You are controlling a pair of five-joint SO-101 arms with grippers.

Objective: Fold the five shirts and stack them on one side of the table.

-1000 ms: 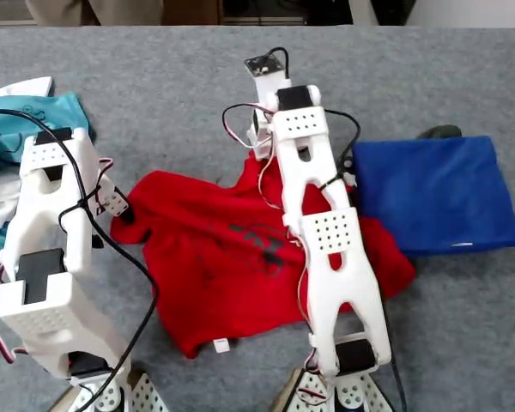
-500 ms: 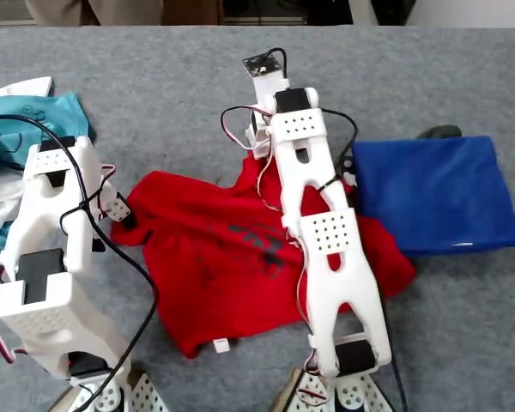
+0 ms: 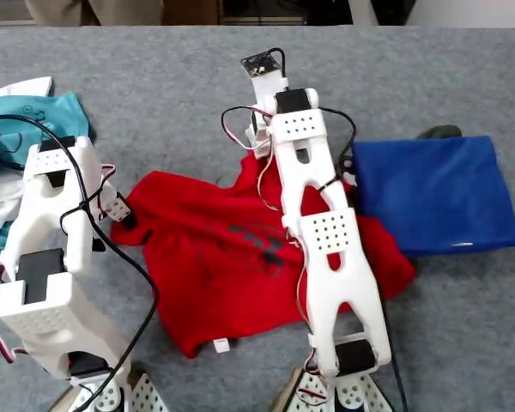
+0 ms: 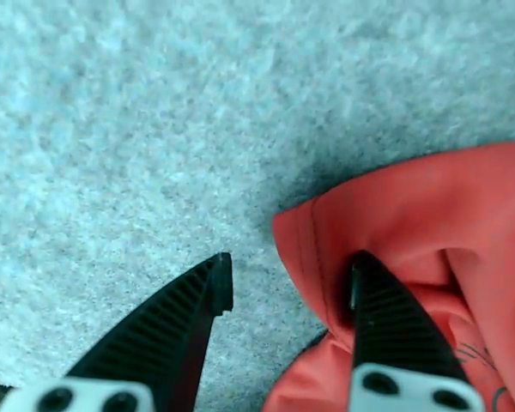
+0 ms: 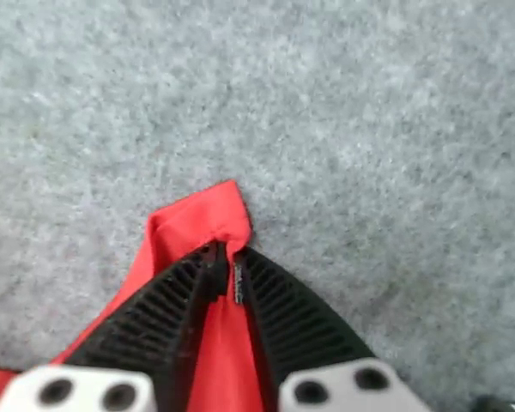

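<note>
The red shirt (image 3: pixel 215 257) lies spread and wrinkled in the middle of the bench (image 3: pixel 154 77), between the two arms. The right jaws are clenched on a pointed corner of it (image 5: pixel 197 227), at the shirt's far edge; the cloth is pinched between the ribbed black tips. The left jaws are released and stand wide apart at the shirt's left edge. One tip rests on the bare bench, and the other presses on the folded hem of the red cloth (image 4: pixel 429 215).

The bench has a grey, felt-like cover. The red shirt is soft, with a dark print on its front and a small white label at its near edge.

There is one blue shirt (image 3: pixel 433 193), folded into a neat rectangle, just beside the red one on the right. One teal shirt (image 3: pixel 43 116) lies crumpled at the far left, with white cloth (image 3: pixel 21 86) touching it.
</note>
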